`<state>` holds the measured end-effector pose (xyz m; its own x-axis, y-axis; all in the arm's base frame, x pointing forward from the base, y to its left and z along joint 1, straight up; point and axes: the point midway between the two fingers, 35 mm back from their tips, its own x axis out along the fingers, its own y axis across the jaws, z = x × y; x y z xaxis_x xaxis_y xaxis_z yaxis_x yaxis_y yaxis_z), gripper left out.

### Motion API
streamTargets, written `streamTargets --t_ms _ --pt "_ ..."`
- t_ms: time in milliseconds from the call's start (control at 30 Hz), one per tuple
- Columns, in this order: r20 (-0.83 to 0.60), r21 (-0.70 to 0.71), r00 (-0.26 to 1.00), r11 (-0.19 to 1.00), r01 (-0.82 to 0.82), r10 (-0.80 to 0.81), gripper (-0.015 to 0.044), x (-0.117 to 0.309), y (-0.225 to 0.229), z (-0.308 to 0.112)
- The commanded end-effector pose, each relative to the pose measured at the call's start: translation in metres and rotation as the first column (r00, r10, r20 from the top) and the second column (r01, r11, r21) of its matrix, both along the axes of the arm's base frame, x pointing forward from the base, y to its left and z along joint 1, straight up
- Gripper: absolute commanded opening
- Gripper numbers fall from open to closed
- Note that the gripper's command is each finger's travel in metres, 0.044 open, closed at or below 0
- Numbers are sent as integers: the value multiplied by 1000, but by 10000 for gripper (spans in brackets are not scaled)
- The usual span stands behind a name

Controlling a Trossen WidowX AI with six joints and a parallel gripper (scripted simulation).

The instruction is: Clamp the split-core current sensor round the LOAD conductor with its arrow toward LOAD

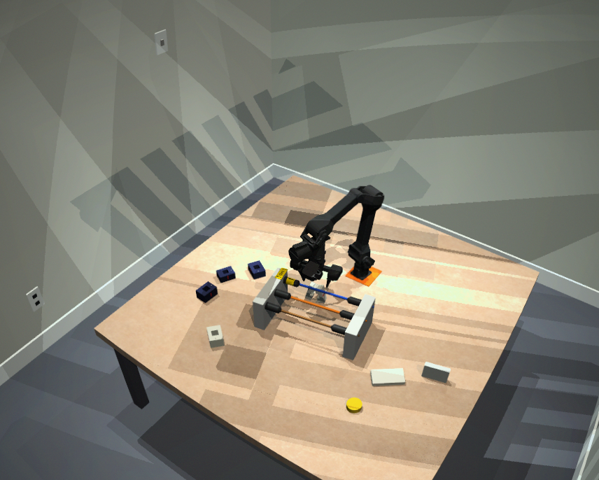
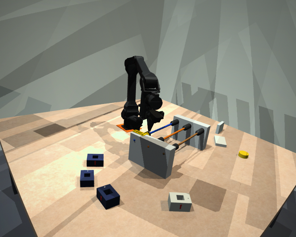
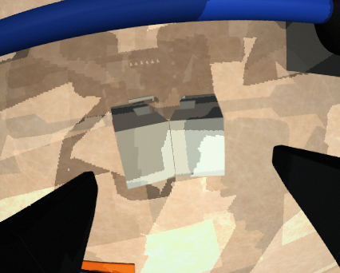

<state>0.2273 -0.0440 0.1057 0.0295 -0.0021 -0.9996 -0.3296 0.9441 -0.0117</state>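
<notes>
The open light-grey split-core sensor [image 1: 318, 296] [image 3: 148, 156] stands on the table behind the blue conductor [image 1: 334, 294] [image 2: 160, 129] [image 3: 160, 12], its two halves spread from a middle seam. Its arrow face cannot be made out. My gripper [image 3: 187, 168] is open and empty, pointing down over the sensor; in the wrist view one finger is on each side of it, with a gap on both sides. The yellow LOAD marker [image 1: 281, 273] [image 2: 139, 132] sits on the left end block, at the end of the blue conductor. The near end block hides the sensor in the exterior view.
An orange conductor [image 1: 315, 303] [image 2: 174, 133] and a brown one [image 1: 304, 318] [image 2: 186, 139] run beside the blue one, between two grey end blocks [image 1: 357, 325] [image 2: 150, 156]. Several dark-blue blocks, a white block [image 1: 215, 341] [image 2: 173, 202] and a yellow disc [image 1: 353, 404] [image 2: 243, 154] lie further off.
</notes>
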Motion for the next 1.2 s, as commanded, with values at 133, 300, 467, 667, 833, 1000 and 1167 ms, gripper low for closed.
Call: streamTargets --t_ms 133,300,467,667,833,1000,1167 --pt "-4 -1 1000 1000 -7 7 440 -2 0 -12" --pt "-1 0 1000 1000 0 0 309 -1 0 -7" --pt "-1 0 1000 1000 0 0 275 -1 0 -7" --pt "-1 0 1000 1000 0 0 235 -1 0 -7" --pt "-1 0 1000 1000 0 0 163 0 0 -5" --pt "-2 0 1000 1000 -1 1 32 2 0 12" --pt "-2 0 1000 1000 -3 3 0 2 -1 34"
